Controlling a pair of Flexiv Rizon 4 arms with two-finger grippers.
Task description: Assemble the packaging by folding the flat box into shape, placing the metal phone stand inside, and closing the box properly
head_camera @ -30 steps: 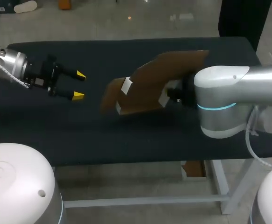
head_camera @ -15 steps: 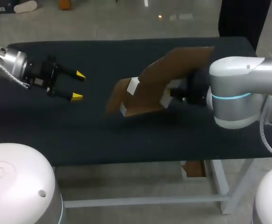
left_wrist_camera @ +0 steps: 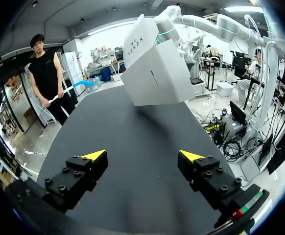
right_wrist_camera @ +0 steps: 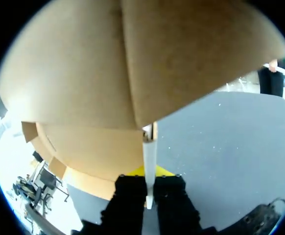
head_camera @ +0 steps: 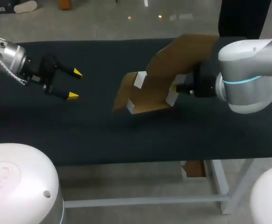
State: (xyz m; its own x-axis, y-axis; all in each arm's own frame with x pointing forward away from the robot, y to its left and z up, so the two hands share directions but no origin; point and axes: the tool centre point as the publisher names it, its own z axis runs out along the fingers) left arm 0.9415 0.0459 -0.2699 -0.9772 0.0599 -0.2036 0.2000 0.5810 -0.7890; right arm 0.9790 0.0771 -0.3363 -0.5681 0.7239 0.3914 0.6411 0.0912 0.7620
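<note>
Box (head_camera: 157, 79), brown cardboard inside and white outside, hangs half folded and tilted above the middle of the dark table (head_camera: 80, 135). The right gripper (head_camera: 182, 87) holds it by its right-hand side. Seen from overhead, that grip is visible just left of the arm. The right wrist view shows it plainly: a thin white panel edge of the box (right_wrist_camera: 132, 63) is pinched between the two black fingers (right_wrist_camera: 132, 200) of the right gripper (right_wrist_camera: 149, 174), with brown flaps spreading ahead. The left wrist view shows the white outer faces of the box (left_wrist_camera: 154, 68), raised well ahead of the left gripper (left_wrist_camera: 142, 155). The left gripper (head_camera: 73, 84) has its fingers spread wide. A broad stretch of dark table lies between it and the box, and more runs along the near edge.
</note>
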